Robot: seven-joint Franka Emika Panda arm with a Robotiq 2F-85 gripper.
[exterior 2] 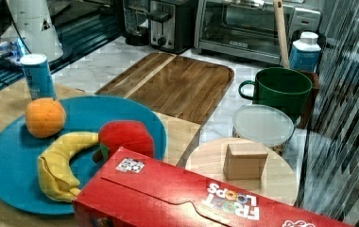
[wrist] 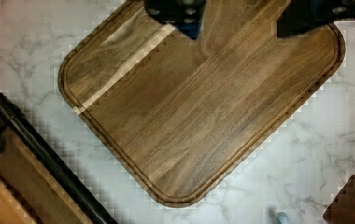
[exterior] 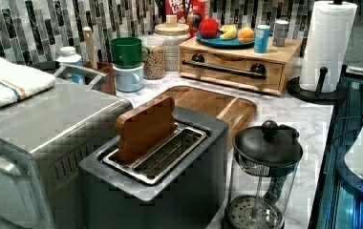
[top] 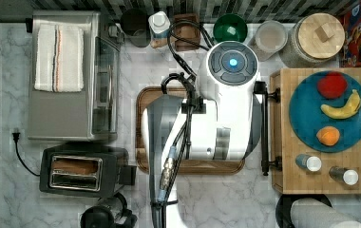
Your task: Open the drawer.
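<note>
Claw partly open above board, drawer shut; misaligned approach could slip off handle.

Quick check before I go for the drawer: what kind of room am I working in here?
Most likely a kitchen counter, possibly a mock-up: white marble-look worktop, a silver toaster oven beside a black slot toaster, and a glass French press. The light bamboo-wood drawer sits under a blue fruit plate.
</note>
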